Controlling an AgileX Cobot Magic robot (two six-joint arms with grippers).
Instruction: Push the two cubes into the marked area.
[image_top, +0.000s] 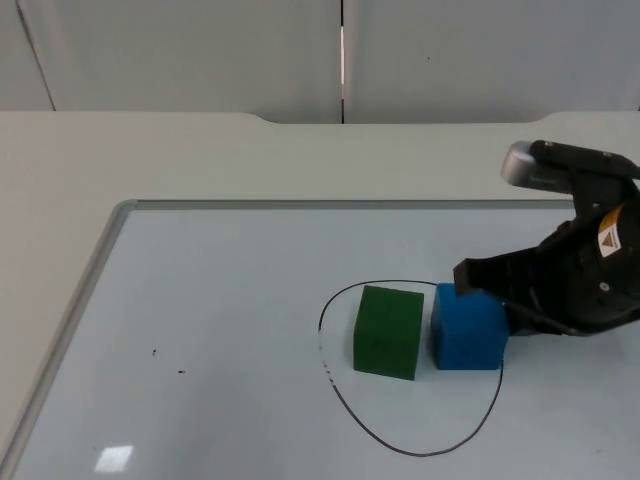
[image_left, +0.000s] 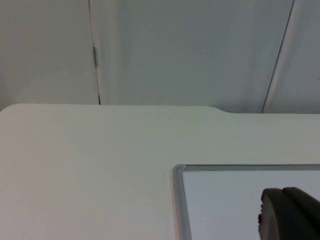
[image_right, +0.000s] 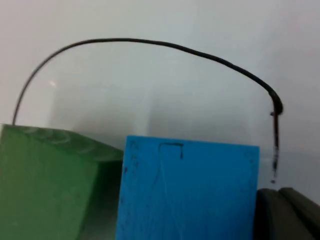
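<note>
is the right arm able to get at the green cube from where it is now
Probably not directly. The right gripper sits against the far side of the blue cube, which stands between it and the green cube; pushing on would likely shove both together.

2 cubes, green cube (image_top: 388, 332) and blue cube (image_top: 468, 329), sit upright side by side w/ a thin gap, both inside the black drawn loop (image_top: 345, 400), blue right by its edge.
</note>
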